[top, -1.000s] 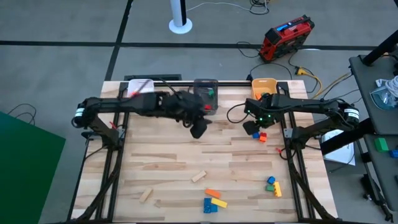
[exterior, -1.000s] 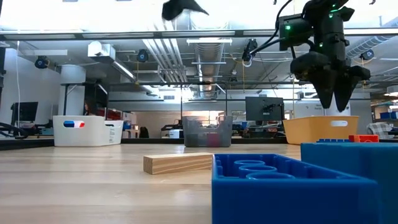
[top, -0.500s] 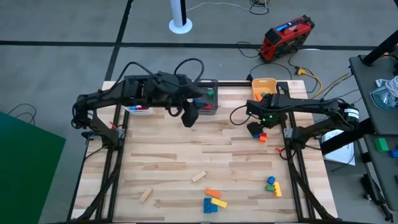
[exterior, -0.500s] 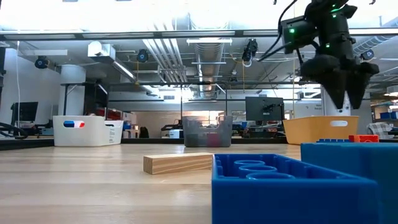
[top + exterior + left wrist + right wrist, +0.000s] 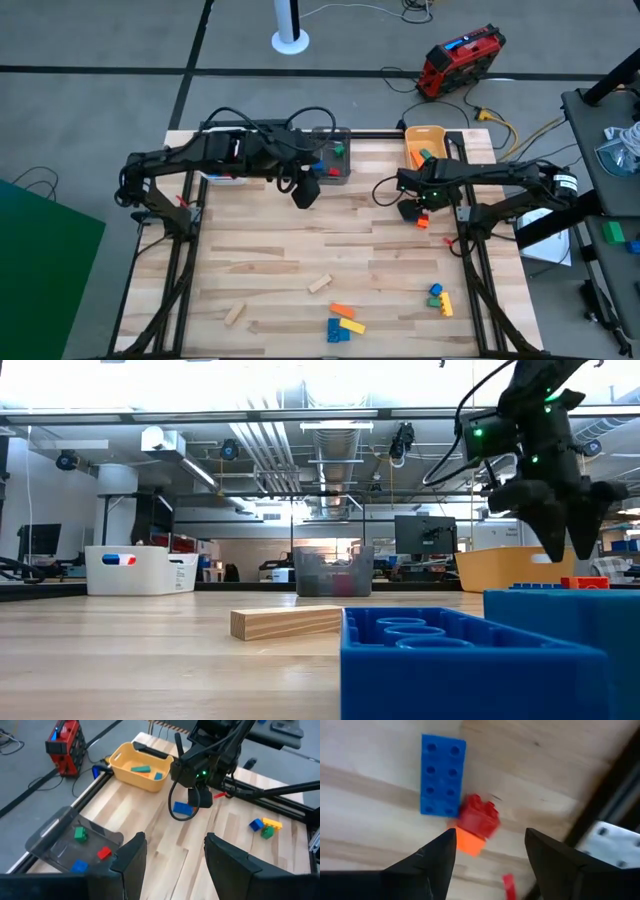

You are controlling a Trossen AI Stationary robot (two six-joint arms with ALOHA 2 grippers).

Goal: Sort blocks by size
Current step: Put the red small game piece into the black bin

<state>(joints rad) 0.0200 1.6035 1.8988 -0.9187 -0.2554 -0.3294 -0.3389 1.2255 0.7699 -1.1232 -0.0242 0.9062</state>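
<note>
Wooden slat table [image 5: 270, 250] with scattered blocks [image 5: 345, 322]; both grippers' fingers spread, empty.

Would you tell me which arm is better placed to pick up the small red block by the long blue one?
Right: the right gripper hangs open directly over the red block, while the left gripper is near the grey bin.

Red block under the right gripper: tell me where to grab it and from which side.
Grip the red block across its free flanks, coming straight down from above with the open right gripper. It sits beside the orange block and against the blue block's end, so a side approach looks blocked; the studded top stands clear.
</note>
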